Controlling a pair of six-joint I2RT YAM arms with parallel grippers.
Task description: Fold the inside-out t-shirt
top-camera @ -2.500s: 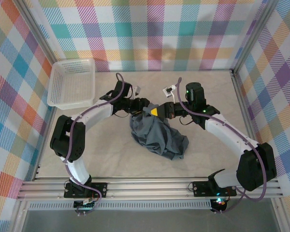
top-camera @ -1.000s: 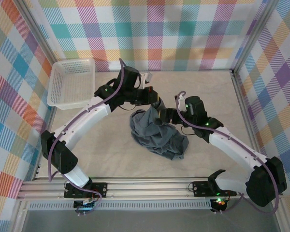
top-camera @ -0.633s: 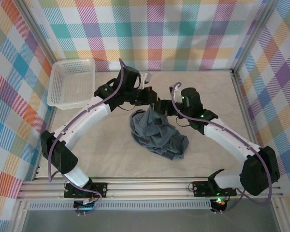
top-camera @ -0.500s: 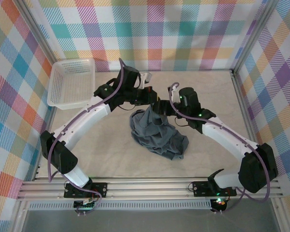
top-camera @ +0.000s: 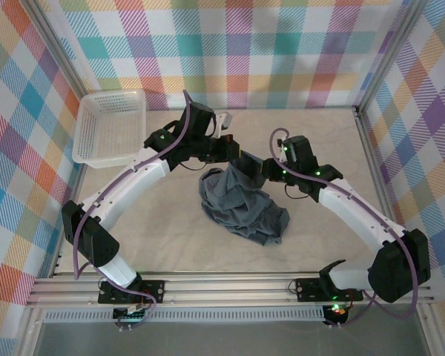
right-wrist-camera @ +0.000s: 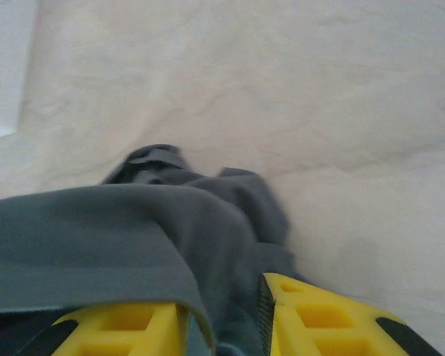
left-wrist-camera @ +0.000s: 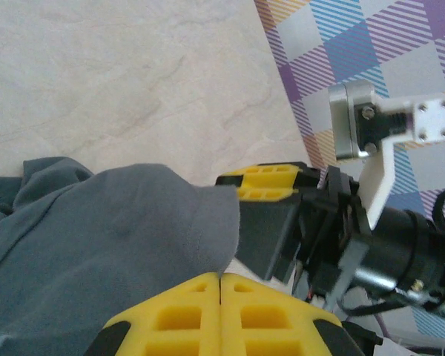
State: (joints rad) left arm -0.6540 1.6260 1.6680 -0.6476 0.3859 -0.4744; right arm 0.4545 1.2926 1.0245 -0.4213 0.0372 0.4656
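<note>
The dark slate-grey t-shirt [top-camera: 241,204] lies crumpled mid-table, its top edge pulled up between the two arms. My left gripper [top-camera: 234,153] is shut on that raised edge. In the left wrist view its yellow fingers [left-wrist-camera: 221,279] pinch the t-shirt [left-wrist-camera: 96,245] hem, with the other arm's yellow finger [left-wrist-camera: 271,178] just beyond. My right gripper [top-camera: 255,167] meets the same edge from the right. In the right wrist view its jaws [right-wrist-camera: 222,300] stand narrowly apart with a fold of the t-shirt [right-wrist-camera: 208,237] packed between them and draped over the left finger.
A white mesh basket [top-camera: 110,127] stands at the back left, against the checked wall. Beige table cover [top-camera: 341,148] lies bare to the right and in front of the shirt. A metal rail runs along the near edge.
The right gripper went in to the raised shirt edge beside the left gripper, its jaws now wider open, and shifted slightly right. The left arm moved up, gripping the shirt.
</note>
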